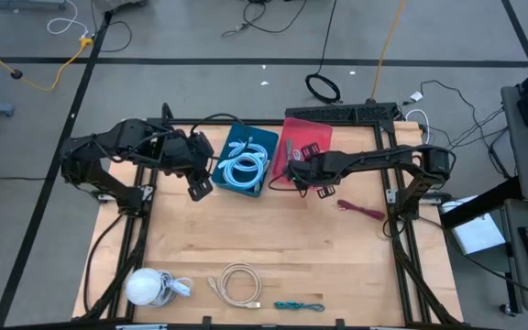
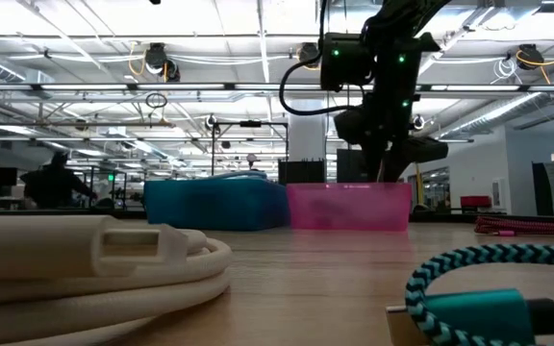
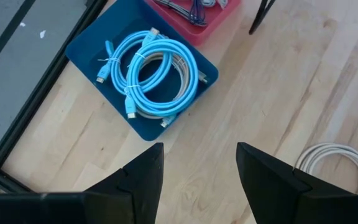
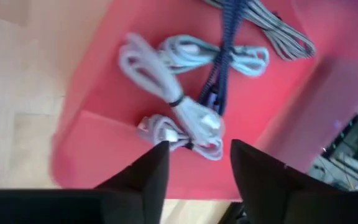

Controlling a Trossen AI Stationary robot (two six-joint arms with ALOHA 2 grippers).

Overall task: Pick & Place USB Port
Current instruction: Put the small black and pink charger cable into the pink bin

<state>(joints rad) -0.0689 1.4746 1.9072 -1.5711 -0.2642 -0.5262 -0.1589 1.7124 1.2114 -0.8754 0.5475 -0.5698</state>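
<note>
A red bin (image 1: pixel 324 128) and a blue bin (image 1: pixel 230 188) stand side by side at the table's far middle. The red bin (image 4: pixel 98 149) holds a bundled grey cable (image 4: pixel 179 124), a dark blue braided cable (image 4: pixel 225 56) and a striped one. The blue bin (image 3: pixel 86 43) holds coiled light-blue cables (image 3: pixel 157 68). My right gripper (image 4: pixel 194 165) hovers open over the red bin's near right part, just above the grey bundle. My left gripper (image 3: pixel 199 158) hangs open above the table by the blue bin's near left corner (image 1: pixel 200 188).
Near the front edge lie a white cable coil (image 1: pixel 238 282), a teal braided cable (image 1: pixel 299 305) and a white round object (image 1: pixel 145 287). A magenta cable (image 1: pixel 360 209) lies at the right. Bare wood fills the table's middle (image 1: pixel 264 234).
</note>
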